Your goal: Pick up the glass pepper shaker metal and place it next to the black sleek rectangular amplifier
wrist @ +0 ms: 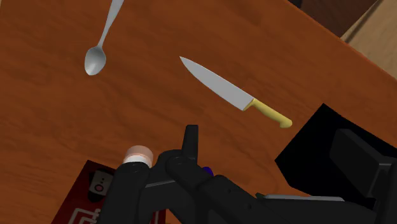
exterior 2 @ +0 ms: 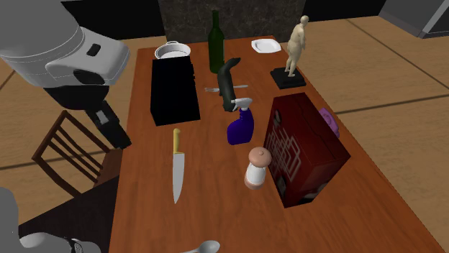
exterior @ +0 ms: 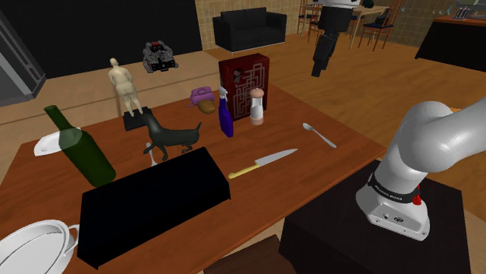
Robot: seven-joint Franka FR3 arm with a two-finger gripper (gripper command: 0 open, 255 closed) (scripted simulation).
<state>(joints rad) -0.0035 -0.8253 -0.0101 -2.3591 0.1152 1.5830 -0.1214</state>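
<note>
While poised upper right, gripper empty, openness impossible to tell: yet to grasp centre-frame pepper shaker, move beside amplifier.

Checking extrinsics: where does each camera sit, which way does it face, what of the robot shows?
Shoulder view: beside the stand, looking down across the table; white arm at lower right, gripper hanging up top.
Second exterior view: above the table's spoon end, facing along it toward the green bottle; white arm links at its left.
Wrist view: on the hand, looking down at spoon and knife; black gripper body in the foreground.
Shared: pepper shaker, knife and black amplifier show in all three.
</note>
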